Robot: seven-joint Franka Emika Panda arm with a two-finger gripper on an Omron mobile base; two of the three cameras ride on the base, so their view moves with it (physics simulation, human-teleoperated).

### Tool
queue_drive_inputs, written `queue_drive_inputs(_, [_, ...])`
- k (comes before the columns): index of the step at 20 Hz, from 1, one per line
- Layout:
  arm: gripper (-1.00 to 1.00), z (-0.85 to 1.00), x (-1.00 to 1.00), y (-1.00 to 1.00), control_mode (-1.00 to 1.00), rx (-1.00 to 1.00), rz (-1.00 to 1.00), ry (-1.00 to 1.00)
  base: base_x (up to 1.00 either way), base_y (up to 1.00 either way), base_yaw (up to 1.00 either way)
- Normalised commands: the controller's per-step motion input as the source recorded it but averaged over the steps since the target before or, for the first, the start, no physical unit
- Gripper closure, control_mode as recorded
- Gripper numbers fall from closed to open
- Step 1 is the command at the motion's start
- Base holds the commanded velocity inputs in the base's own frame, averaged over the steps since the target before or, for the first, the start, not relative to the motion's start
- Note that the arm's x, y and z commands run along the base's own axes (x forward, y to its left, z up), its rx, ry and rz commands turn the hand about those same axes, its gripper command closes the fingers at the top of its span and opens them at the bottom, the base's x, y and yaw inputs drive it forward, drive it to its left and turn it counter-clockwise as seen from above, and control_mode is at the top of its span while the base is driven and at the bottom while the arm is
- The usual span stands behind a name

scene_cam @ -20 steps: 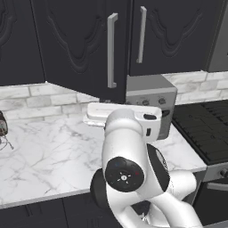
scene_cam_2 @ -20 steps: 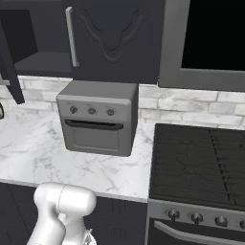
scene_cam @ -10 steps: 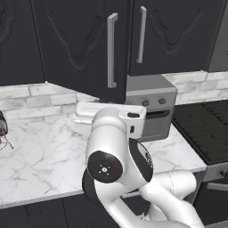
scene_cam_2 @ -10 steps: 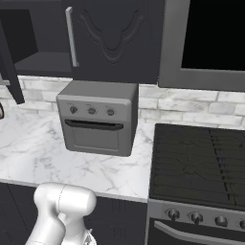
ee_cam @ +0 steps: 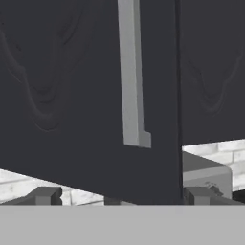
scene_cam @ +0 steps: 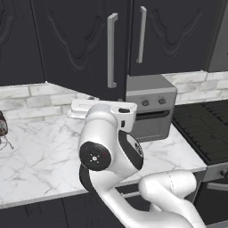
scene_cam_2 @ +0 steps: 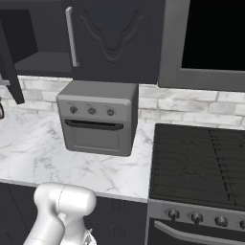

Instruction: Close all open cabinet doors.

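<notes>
While our arm [scene_cam: 111, 151] folds over the worktop [scene_cam: 40, 151], fingers [ee_cam: 45, 195] spread wide, empty, aimed at the swung-out cabinet door [ee_cam: 81, 95] just below its handle [ee_cam: 131, 76].

counter [scene_cam: 40, 156]: white marble, below the pincer
oven [scene_cam: 149, 107]: grey, on the counter, right of and just beyond the pincer
</notes>
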Motion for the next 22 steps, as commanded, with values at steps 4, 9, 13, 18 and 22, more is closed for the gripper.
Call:
queue_drive_inputs(4, [-1.0,-0.03,0.29,0.0,-1.0,0.0,0.0,0.0,0.0,0.0,0.0])
queue_drive_inputs(9, [-1.0,0.0,0.28,0.0,-1.0,0.0,0.0,0.0,0.0,0.0,0.0])
queue_drive_inputs(13, [-1.0,-0.02,0.31,0.0,-1.0,0.0,0.0,0.0,0.0,0.0,0.0])
queue_drive_inputs(18, [-1.0,0.0,0.29,-0.07,-1.0,0.01,0.0,0.0,0.0,0.0,0.0])
queue_drive_inputs(22, [-1.0,-0.01,0.35,-0.07,-1.0,0.0,0.0,0.0,0.0,0.0,0.0])
